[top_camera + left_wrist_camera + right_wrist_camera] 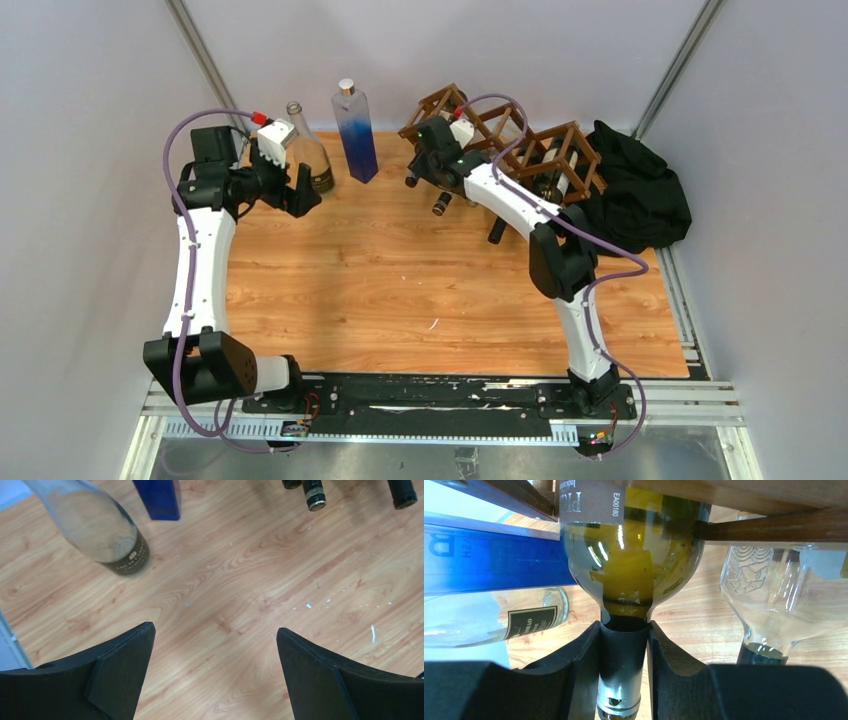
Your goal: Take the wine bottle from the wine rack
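The brown wooden lattice wine rack (545,150) lies at the back of the table with several bottles in it, necks pointing forward. My right gripper (428,165) is at the rack's left end. In the right wrist view it (624,627) is shut on the dark foil neck (623,670) of an olive-green wine bottle (634,560), whose body still lies between the rack's slats (774,527). A clear bottle (774,585) lies in the rack beside it. My left gripper (300,195) is open and empty above the bare wood (215,635).
A clear bottle (310,150) and a tall blue bottle (355,135) stand at the back left, close to my left gripper. A black cloth heap (640,195) lies right of the rack. Other bottle necks (497,231) stick out in front of the rack.
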You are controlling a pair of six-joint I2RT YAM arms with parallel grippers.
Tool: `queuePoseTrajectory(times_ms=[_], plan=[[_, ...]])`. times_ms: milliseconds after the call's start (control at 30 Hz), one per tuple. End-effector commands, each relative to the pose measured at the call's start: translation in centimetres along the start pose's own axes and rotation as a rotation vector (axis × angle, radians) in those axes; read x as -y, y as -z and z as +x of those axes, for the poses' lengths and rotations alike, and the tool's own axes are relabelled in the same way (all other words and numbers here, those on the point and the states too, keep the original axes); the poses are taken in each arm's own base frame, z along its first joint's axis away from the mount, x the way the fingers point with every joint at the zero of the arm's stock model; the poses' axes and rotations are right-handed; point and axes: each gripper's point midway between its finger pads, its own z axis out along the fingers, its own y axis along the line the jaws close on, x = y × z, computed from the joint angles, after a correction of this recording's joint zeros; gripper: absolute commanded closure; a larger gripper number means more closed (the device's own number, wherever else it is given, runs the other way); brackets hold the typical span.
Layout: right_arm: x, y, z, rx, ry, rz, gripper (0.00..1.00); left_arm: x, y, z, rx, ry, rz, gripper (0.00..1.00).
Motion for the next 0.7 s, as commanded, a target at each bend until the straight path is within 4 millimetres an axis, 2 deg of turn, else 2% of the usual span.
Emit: queuePoseTrajectory(times_ms=[0,400,567,667], plan=[[-0.6,2.5,0.0,0.011,0.013,-0.045,1.0,1.4,0.4,0.5,0.009,0.001,0.054,0.05],[-2.0,7.2,1.2,0.023,0.009,-0.147,1.0,2.5,-0.3,2.2,-0.003,-0.008,0.117,0.13],[-1.7,9.1,3.1,-0.001,0.025,-0.172,1.0,2.5,-0.9,2.6,-0.016,-0.002,0.134,0.16],[-1.4,10.3,4.2,-0.013,0.034,-0.185,1.0,2.6,-1.1,2.8,-0.022,-0.005,0.138,0.12]])
